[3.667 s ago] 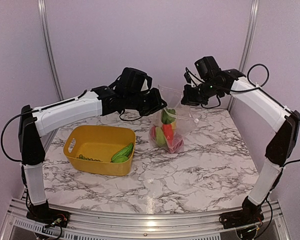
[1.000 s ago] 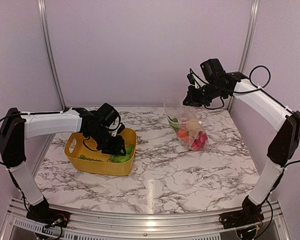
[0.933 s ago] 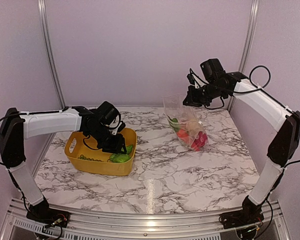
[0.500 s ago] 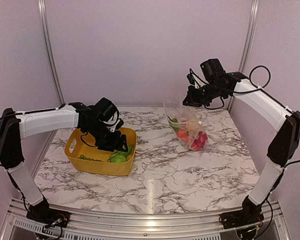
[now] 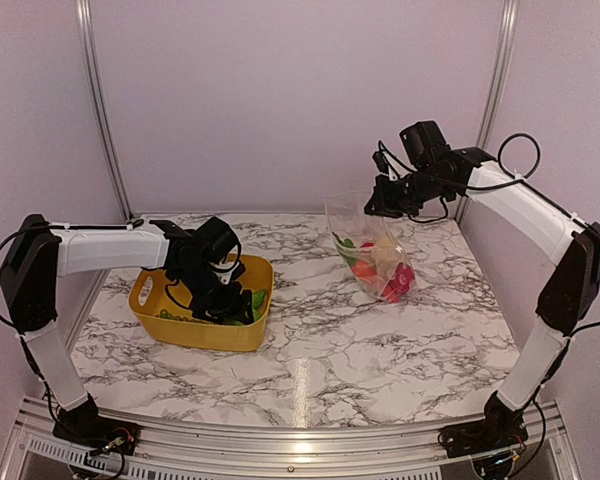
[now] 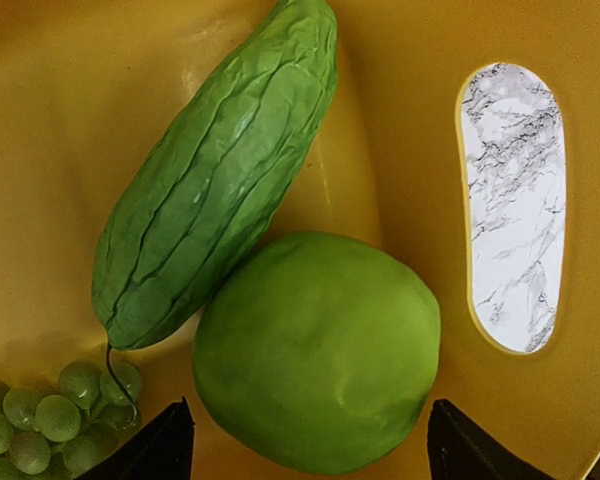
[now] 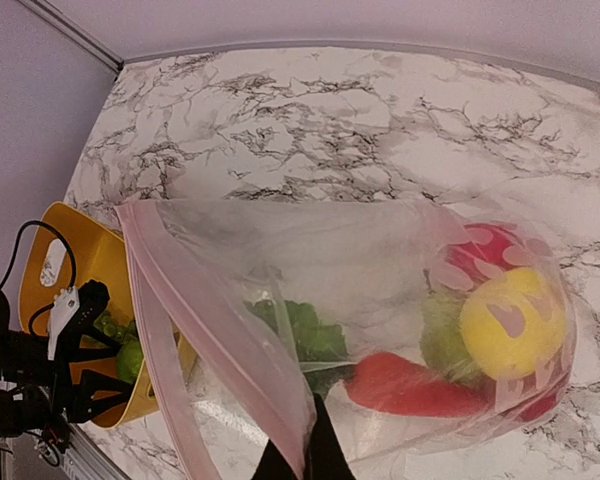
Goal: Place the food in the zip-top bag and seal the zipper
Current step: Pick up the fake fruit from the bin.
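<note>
The clear zip-top bag [image 5: 377,255] hangs from my right gripper [image 5: 378,203], its bottom resting on the marble. In the right wrist view that gripper [image 7: 302,458] is shut on the bag's mouth edge beside the pinkish zipper [image 7: 205,315]. Inside the bag [image 7: 380,260] lie a yellow lemon [image 7: 510,320], a red piece [image 7: 410,388], a green leafy piece [image 7: 308,338] and a red round one [image 7: 480,250]. My left gripper [image 5: 235,305] is down in the yellow basket [image 5: 145,300]. It stands open [image 6: 310,458], one finger each side of a round green fruit [image 6: 315,350], not touching it.
A bumpy green gourd [image 6: 220,170] leans against the round fruit, and green grapes [image 6: 50,415] lie at the basket's floor. The basket's handle slot [image 6: 515,200] shows marble through it. Basket walls stand close round the left fingers.
My left gripper has dropped lower into the basket and opened wider around the round green fruit. The right arm and the bag have barely moved.
</note>
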### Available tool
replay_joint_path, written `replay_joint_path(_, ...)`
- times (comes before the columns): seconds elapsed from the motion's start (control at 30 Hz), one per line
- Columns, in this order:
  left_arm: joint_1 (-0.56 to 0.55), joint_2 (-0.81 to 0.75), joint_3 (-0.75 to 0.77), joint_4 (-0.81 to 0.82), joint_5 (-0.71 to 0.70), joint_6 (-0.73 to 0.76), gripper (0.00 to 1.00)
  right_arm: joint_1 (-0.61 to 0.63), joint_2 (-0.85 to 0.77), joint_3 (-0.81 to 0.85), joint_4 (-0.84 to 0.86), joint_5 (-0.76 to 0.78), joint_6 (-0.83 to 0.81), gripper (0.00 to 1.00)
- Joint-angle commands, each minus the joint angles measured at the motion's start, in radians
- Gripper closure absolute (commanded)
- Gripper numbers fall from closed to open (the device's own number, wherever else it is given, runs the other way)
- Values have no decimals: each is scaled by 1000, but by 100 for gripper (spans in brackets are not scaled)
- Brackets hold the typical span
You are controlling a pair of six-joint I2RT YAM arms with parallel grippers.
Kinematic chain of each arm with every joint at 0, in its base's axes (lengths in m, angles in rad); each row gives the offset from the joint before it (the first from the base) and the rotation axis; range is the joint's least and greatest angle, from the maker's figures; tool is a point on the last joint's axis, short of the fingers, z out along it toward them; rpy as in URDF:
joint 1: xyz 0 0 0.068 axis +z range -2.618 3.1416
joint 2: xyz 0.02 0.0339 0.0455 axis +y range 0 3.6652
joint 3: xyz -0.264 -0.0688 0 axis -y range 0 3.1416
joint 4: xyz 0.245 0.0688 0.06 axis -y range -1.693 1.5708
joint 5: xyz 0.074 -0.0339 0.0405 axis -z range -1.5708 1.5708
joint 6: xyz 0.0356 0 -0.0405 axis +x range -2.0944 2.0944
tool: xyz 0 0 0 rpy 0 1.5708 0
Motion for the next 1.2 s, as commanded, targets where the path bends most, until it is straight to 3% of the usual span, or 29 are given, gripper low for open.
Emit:
replay_joint_path(0.0, -2, 35, -17, 50, 59, -2, 17, 12, -41, -11, 22, -2, 10, 100)
replay_joint_path(0.17, -3, 67, -4, 77, 57, -2, 21, 15, -49, -21, 28, 0, 16, 100)
replay_joint_path(0.4, -2, 32, 41, 42, 4, 7, 44, 15, -61, -26, 22, 11, 17, 100)
replay_joint_path(0.53, -1, -11, 83, -1, -24, 16, 50, 14, -69, -33, 20, 16, 18, 100)
replay_joint_path(1.0, -1, -93, 295, -36, -86, 22, 53, 30, -83, -43, 23, 19, 26, 100)
replay_joint_path(1.17, -4, -143, 292, 155, -7, -15, 54, 40, -99, -65, 34, 25, 35, 100)
